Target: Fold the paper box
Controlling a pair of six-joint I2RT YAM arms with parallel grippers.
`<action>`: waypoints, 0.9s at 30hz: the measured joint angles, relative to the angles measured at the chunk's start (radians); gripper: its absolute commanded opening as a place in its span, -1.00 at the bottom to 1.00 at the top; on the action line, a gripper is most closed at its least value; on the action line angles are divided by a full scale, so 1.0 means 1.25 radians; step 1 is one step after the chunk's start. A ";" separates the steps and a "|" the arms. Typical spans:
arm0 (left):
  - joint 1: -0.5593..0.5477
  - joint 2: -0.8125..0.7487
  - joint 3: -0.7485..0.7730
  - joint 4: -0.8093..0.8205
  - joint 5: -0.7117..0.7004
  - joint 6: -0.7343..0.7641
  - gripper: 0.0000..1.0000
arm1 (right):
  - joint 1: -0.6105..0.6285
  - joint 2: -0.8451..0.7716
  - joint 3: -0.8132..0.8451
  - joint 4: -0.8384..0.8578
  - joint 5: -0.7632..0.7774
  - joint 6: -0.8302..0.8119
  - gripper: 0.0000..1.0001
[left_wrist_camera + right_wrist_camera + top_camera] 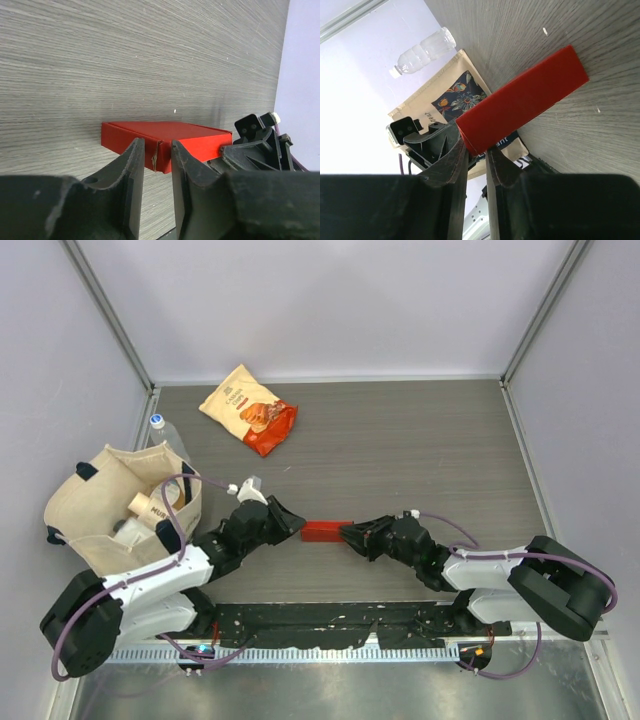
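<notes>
The paper box (326, 531) is a closed flat red cardboard box held up off the table between my two grippers. My left gripper (297, 521) is at its left end. In the left wrist view the jaws (157, 150) stand slightly apart with nothing between them, and a seamed corner of the box (165, 135) sits just beyond the tips. My right gripper (348, 533) is at the box's right end. In the right wrist view its fingers (476, 150) are closed narrowly on the near end of the box (520, 102).
An orange-and-cream snack bag (250, 408) lies at the back. A cream tote bag (120, 505) holding items stands at the left with a clear plastic bottle (165, 435) behind it. Grey walls enclose the table on three sides.
</notes>
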 measured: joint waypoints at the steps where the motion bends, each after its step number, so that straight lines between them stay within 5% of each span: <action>1: 0.000 -0.007 -0.011 0.013 0.001 0.002 -0.47 | 0.000 0.000 -0.001 0.001 0.000 -0.004 -0.58; 10: 0.000 -0.091 -0.111 0.107 0.022 0.016 -0.56 | 0.003 0.000 -0.017 0.034 0.012 -0.089 -0.97; 15: 0.000 -0.121 -0.141 0.132 0.033 0.036 -0.62 | 0.003 0.000 -0.020 0.048 0.026 -0.178 -0.99; 17: 0.000 -0.125 -0.146 0.137 0.039 0.048 -0.48 | 0.003 -0.002 -0.020 0.051 0.031 -0.211 -0.99; 18: 0.000 -0.126 -0.149 0.144 0.043 0.056 -0.21 | 0.003 -0.004 -0.020 0.051 0.036 -0.229 -0.99; 21: 0.002 -0.125 -0.162 0.156 0.071 0.084 0.14 | 0.002 -0.008 -0.026 0.061 0.050 -0.268 -0.99; 27: 0.002 -0.150 -0.170 0.136 0.121 0.114 0.24 | 0.000 -0.004 -0.028 0.076 0.056 -0.296 -0.99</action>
